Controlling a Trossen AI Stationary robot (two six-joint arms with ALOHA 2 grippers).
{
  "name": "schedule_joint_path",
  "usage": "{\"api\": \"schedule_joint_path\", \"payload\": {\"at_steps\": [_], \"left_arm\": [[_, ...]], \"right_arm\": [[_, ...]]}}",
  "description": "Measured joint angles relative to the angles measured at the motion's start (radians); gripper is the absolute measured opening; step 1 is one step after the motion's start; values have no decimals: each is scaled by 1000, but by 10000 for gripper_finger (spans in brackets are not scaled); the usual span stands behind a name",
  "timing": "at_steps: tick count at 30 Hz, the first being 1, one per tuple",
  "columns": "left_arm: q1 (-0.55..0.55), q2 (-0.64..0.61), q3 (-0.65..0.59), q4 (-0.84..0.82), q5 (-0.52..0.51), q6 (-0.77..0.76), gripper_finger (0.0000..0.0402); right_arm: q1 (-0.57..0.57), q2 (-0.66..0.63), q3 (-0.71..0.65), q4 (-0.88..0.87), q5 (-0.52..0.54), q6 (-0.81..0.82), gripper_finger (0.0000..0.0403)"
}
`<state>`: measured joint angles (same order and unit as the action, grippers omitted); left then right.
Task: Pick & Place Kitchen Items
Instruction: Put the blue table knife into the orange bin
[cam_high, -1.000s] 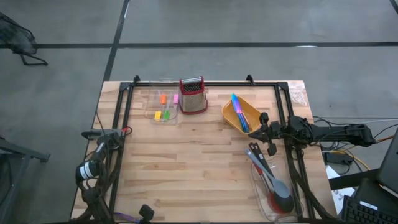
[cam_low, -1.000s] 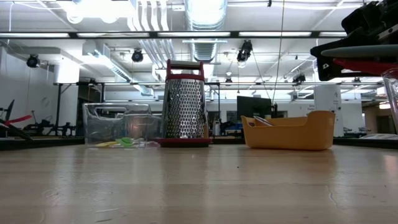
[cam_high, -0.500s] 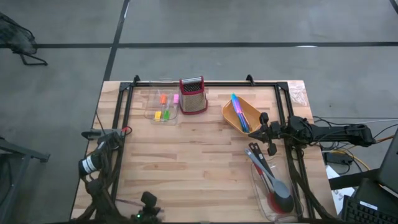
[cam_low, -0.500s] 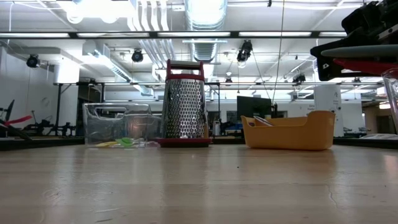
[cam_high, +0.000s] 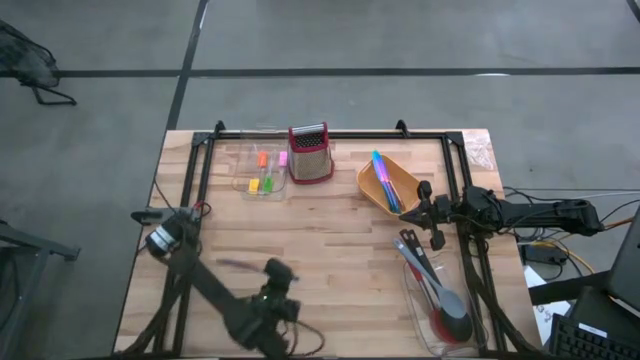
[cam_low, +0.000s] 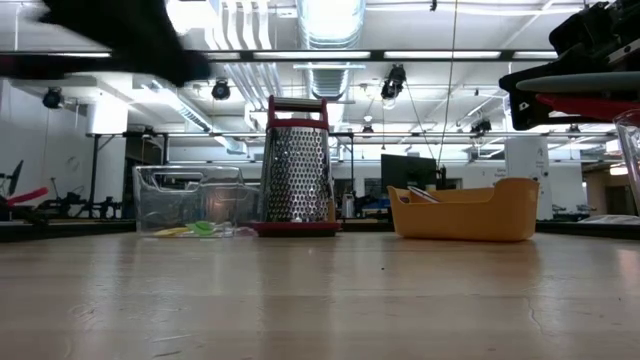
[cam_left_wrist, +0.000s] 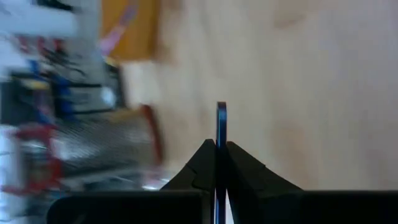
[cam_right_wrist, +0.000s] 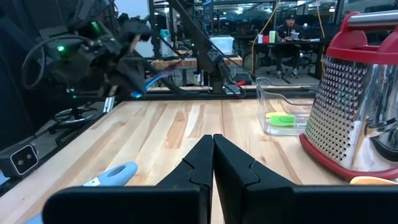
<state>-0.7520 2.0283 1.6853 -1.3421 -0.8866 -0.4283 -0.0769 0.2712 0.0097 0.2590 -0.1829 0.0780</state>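
Slim blue utensil (cam_left_wrist: 221, 127) edge-on (thin), clamped between left gripper (cam_left_wrist: 216, 163) fingers.

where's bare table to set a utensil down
Bare wood runs across the middle, between the grater and the near edge. The left gripper hangs over its left part. Crowded on the right: orange tray and spoon bin.

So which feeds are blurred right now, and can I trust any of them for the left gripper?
Left wrist view: background smeared, but the left gripper shows sharp, shut on a thin blue utensil. High view: left arm streaked by motion. Low view: only a dark blur at upper left. Right wrist view: sharp, grater crisp.
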Motion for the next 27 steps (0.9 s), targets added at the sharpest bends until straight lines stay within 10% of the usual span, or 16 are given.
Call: {"api": "schedule_joint_path", "payload": {"at_steps": [10,27], "left_arm": [[319,-28,-2,289,3,528,21],[533,-161,-3,891,566,958,21]], "right_arm": [[0,1,0,0,0,0,8],[0,1,0,0,0,0,8]]}}
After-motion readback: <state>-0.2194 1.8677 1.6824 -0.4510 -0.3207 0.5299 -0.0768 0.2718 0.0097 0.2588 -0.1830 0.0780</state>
